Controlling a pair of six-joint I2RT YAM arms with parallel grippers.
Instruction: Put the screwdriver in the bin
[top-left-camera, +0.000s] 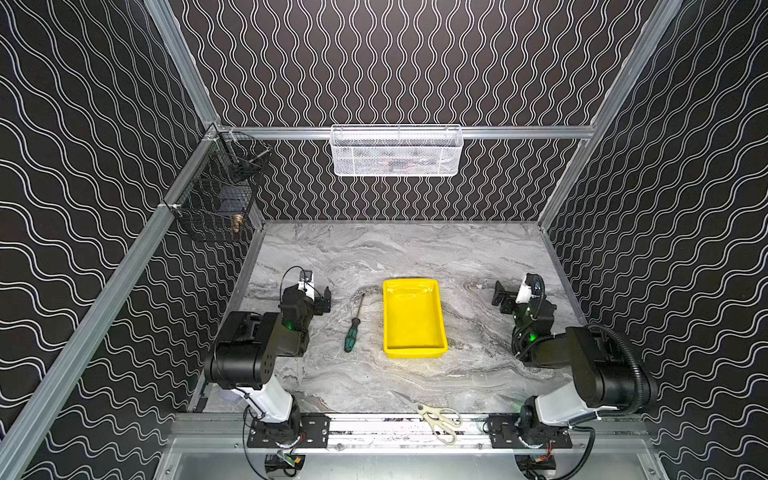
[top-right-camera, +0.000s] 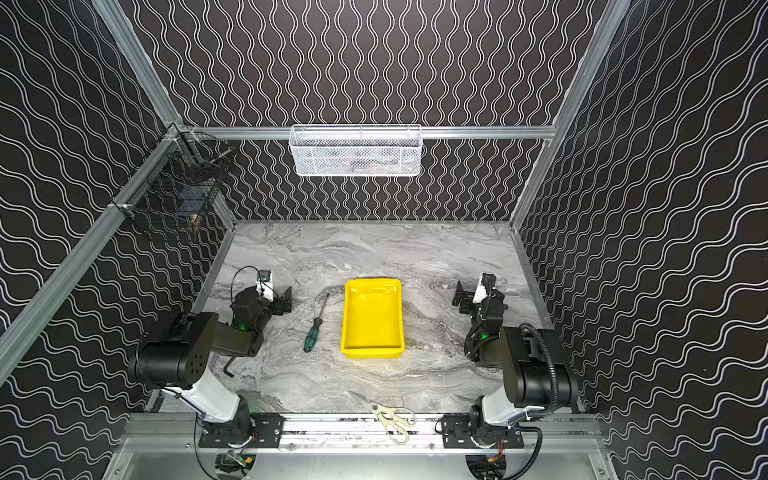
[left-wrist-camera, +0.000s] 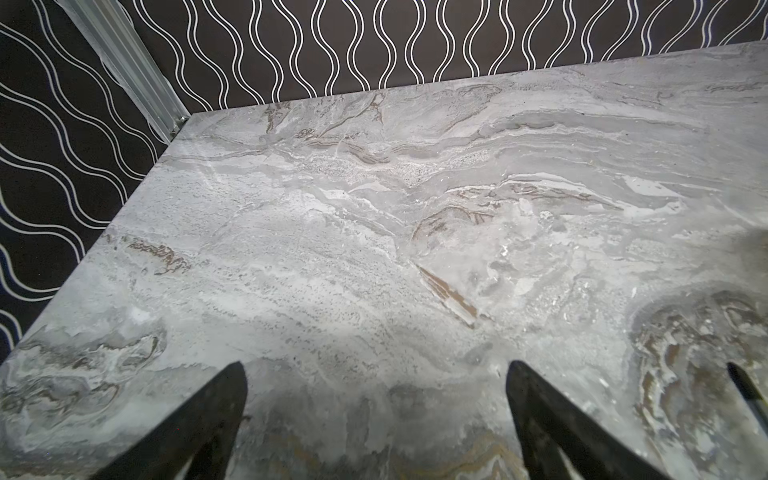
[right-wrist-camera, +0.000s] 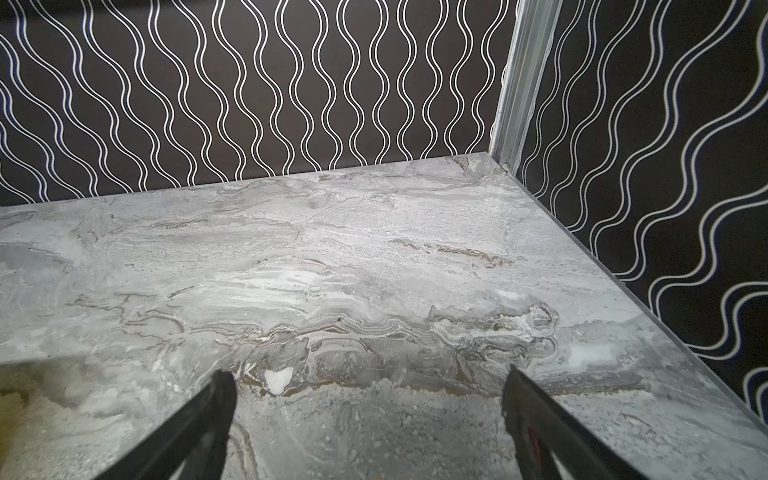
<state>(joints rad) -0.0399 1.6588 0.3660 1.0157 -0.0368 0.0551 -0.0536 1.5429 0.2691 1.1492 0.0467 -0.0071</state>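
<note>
The screwdriver (top-left-camera: 352, 334) (top-right-camera: 311, 334), with a green-and-black handle and a thin dark shaft, lies flat on the marble table just left of the bin, its tip pointing away. The bin (top-left-camera: 413, 320) (top-right-camera: 372, 320), a shallow yellow tray, sits mid-table and is empty. My left gripper (top-left-camera: 324, 302) (top-right-camera: 284, 301) (left-wrist-camera: 375, 363) hovers low, left of the shaft tip, open over bare table. A thin dark rod end (left-wrist-camera: 746, 390) pokes into the left wrist view's edge. My right gripper (top-left-camera: 500, 297) (top-right-camera: 461, 297) (right-wrist-camera: 369, 370) stands open over bare marble, right of the bin.
Cream-handled scissors (top-left-camera: 436, 415) lie at the table's front edge. A white mesh basket (top-left-camera: 397, 151) hangs on the back wall and a black wire basket (top-left-camera: 220, 195) on the left rail. Patterned walls close three sides.
</note>
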